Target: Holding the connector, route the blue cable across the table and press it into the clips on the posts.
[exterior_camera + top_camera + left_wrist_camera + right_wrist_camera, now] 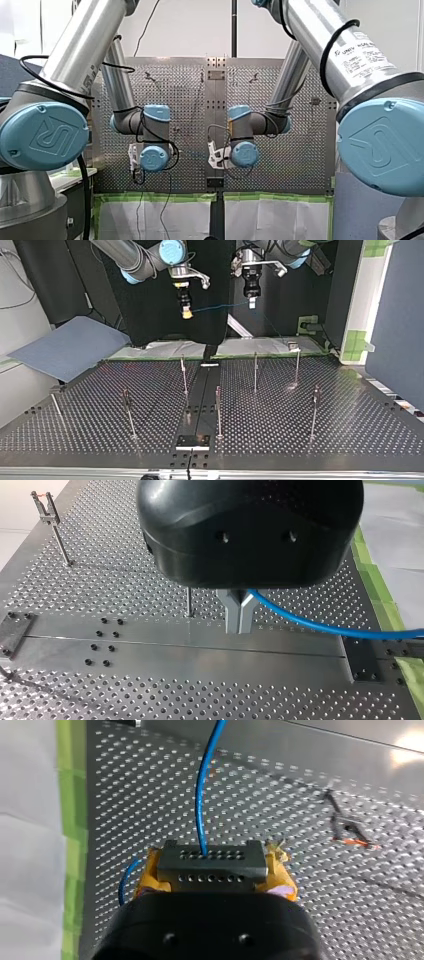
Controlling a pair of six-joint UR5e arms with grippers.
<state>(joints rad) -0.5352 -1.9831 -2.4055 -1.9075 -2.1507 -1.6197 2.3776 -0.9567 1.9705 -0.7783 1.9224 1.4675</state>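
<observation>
High above the table in the top view, my right gripper (186,314) with yellow pads and my left gripper (252,303) with metal fingers hang side by side, and the blue cable (220,307) runs taut between them. In the right wrist view my right gripper (212,876) is shut on the dark grey connector (211,861), and the blue cable (199,795) leaves the connector's face and runs ahead. In the left wrist view my left gripper (239,629) is shut on the blue cable (310,625), which sweeps out to one side. Several thin posts with clips (255,371) stand on the perforated table below.
A post (189,600) stands just behind my left gripper's fingers, another with a clip (50,522) farther off. A clip with orange marks (350,832) lies ahead of my right gripper. A plain metal strip (200,405) runs down the table's middle. Green tape (357,342) edges the far side.
</observation>
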